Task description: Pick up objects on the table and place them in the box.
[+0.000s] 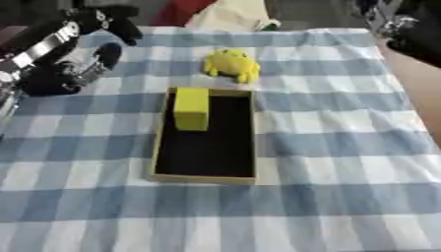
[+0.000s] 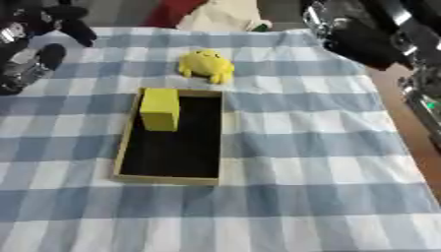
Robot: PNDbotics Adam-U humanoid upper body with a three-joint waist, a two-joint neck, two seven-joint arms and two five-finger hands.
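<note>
Nearest the camera lies the blue-and-white checked tablecloth (image 1: pixel 327 197), bare on the near side of the box. Left eye view: the box (image 1: pixel 160 147), a shallow tan-walled tray with a dark floor, sits lengthwise at the middle of the cloth; a yellow block (image 1: pixel 191 108) already rests inside it, against the far left corner, apparently one item delivered. Just beyond the box's far wall, on the cloth and not touching it as far as can be seen, sits the yellow plush toy (image 1: pixel 231 64), a rounded soft figure with short limbs splayed, its details too blurred to name. It appears to be the one object left to collect. The left hand (image 1: pixel 102 24) hangs to the far left of the box, raised above the cloth, its dark fingers relaxed and spread, holding nothing; this is judged a parked or ready pose. Right eye view: the right hand (image 2: pixel 366 42) shows to the far right of the box, near the table's edge; whether its fingers are spread or curled cannot be told, and nothing is seen held. Beyond the toy, off the cloth's far edge, lie a cream cloth (image 2: pixel 220 17) and something red (image 2: pixel 172 12), neither part of the work.
</note>
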